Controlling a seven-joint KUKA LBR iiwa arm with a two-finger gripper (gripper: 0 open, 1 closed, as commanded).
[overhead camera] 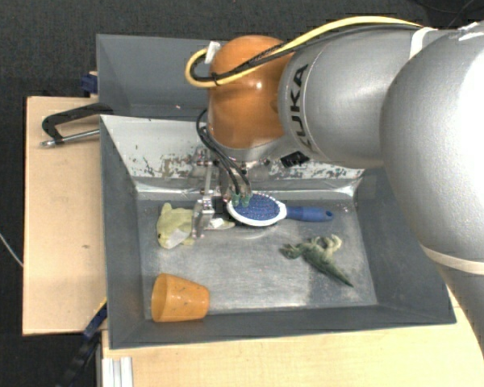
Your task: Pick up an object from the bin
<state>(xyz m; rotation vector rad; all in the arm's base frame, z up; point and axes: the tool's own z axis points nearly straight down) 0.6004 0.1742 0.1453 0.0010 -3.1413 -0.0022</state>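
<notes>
- Hand (pixel 203 216) is seen low in the grey metal bin (pixel 117 240), at the far-left part of its floor, under the arm's orange wrist cover (pixel 242 95).
- How far the hand is open cannot be told, and nothing can be made out in its grip.
- A pale yellow-green toy (pixel 173 226) is found just to the left of the hand, seemingly touching it, though contact cannot be confirmed.
- A blue brush (pixel 258 210) with a white rim is laid just to the right of the hand, its blue handle pointed right along the far wall.
- A green toy dinosaur (pixel 319 255) is placed right of centre, nearer than the brush and apart from the hand.
- An orange cup (pixel 177 298) is laid on its side in the near-left corner, well apart from the hand.
- A yellow cable (pixel 306 39) is looped over the wrist cover.
</notes>
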